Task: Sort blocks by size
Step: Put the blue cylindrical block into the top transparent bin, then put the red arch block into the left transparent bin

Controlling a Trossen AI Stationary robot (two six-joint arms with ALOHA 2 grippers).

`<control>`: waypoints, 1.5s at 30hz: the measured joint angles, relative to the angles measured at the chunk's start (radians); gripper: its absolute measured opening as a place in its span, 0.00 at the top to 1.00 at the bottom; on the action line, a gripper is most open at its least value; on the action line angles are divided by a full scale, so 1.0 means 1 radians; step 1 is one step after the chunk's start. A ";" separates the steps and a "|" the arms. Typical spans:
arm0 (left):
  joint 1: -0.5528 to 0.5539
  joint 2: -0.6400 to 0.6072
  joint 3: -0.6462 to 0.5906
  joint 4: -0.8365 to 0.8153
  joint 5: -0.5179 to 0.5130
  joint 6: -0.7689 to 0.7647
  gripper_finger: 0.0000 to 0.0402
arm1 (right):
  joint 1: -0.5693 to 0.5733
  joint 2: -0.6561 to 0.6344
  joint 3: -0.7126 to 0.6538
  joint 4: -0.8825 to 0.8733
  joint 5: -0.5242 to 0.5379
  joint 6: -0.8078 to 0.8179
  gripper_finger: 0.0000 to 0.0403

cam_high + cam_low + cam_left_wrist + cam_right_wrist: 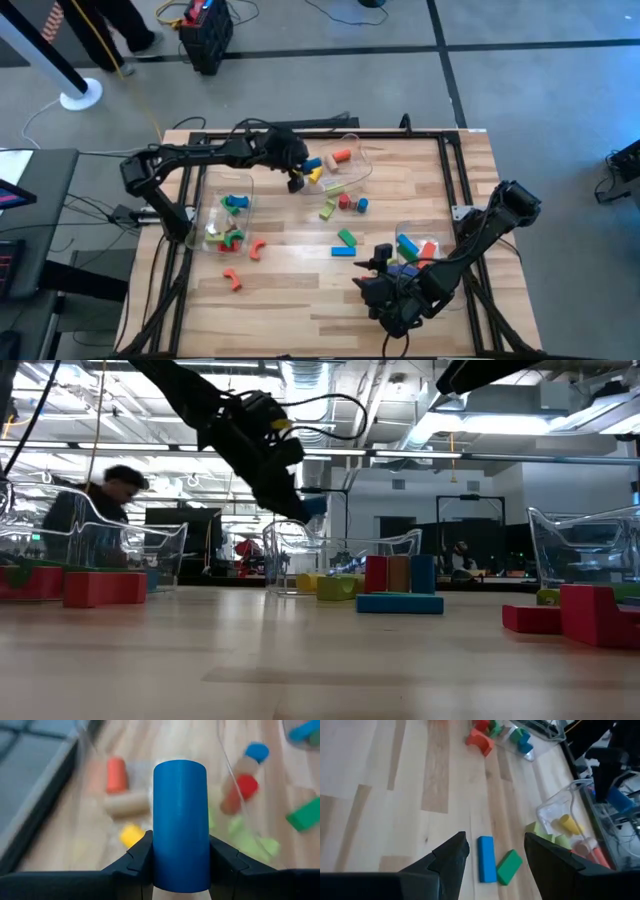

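The left gripper (pixel 181 865) has its jaws clamped on a blue cylinder (pixel 180 825), which stands upright between them, gripped at its lower half with most of its length showing past the tips. In the high view that gripper (pixel 297 178) hangs above the bench (pixel 300 290), close to the clear bin (pixel 362 160) at the far middle. Beyond the jaws lie an orange cylinder (pixel 116 774), a tan cylinder (pixel 126 804) and a small yellow block (pixel 132 835); to one side, a red cylinder (pixel 239 794).

The step in hand looks like carrying the blue cylinder to the group that matches its size. To do it well, the jaws should keep their squeeze even until the cylinder is low over its place, since a round body can twist or slip out. Lower first, then part the jaws; dropping from height would likely let it roll. Keep clear of the bin's thin wall on the way.

The right gripper (pixel 492 851) waits near the front edge with its jaws apart and holding nothing; a blue bar (pixel 486 858) and a green block (pixel 509 866) lie on the bench just beyond and between the jaw tips.
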 joint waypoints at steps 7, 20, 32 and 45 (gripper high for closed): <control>0.034 0.032 0.000 -0.005 0.001 0.037 0.69 | -0.025 0.000 0.000 0.015 0.005 -0.007 0.42; 0.036 0.101 0.001 0.001 0.048 0.084 0.63 | -0.017 0.000 0.000 0.058 0.008 0.012 0.42; 0.036 0.101 0.001 -0.171 0.035 0.119 0.63 | -0.015 0.000 0.000 0.065 0.009 0.020 0.42; 0.017 -0.054 -0.003 -0.276 0.027 0.107 0.63 | -0.016 0.000 0.000 0.069 0.008 0.020 0.42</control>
